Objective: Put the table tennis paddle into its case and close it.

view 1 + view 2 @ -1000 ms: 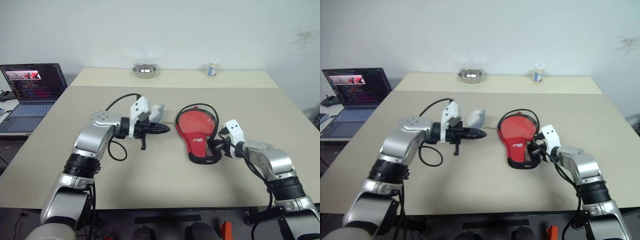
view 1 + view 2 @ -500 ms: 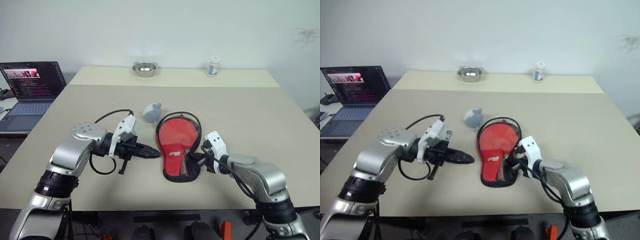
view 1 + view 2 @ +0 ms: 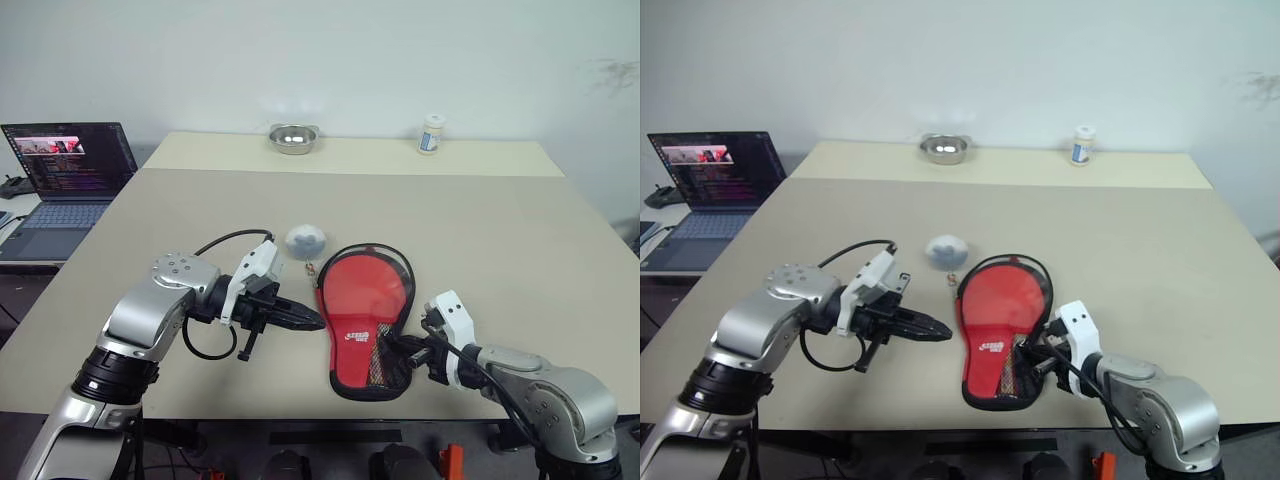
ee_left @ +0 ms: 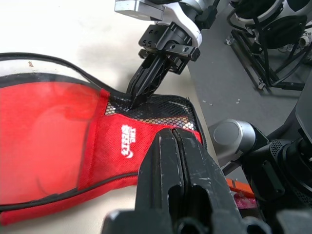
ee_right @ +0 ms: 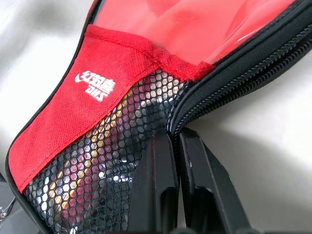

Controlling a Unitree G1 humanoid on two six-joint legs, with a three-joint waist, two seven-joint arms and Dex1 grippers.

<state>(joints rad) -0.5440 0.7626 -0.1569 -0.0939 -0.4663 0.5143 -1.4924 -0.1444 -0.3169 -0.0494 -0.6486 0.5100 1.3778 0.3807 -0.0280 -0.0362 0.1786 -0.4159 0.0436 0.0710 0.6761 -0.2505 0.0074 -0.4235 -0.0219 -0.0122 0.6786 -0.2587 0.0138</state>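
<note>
While the beige tabletop (image 3: pixel 500 230) carries a steel bowl (image 3: pixel 293 137), a jar (image 3: pixel 431 133) and a laptop (image 3: pixel 66 160) alongside, I see its case (image 3: pixel 368 318) near my edge. The right wrist view shows the table tennis paddle (image 5: pixel 105 141) handle behind mesh. My right hand (image 3: pixel 392 349) pinches the zipper edge; my left hand (image 3: pixel 318 321), fingers together and empty, points at the case.

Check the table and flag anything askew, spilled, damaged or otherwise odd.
Little stands out. The case lies flat with the paddle inside, angled slightly on the table, near its front edge. The right gripper is shut on the zipper edge at the handle end. A grey-white plush charm sits just behind the case. Nothing spilled or damaged.
</note>
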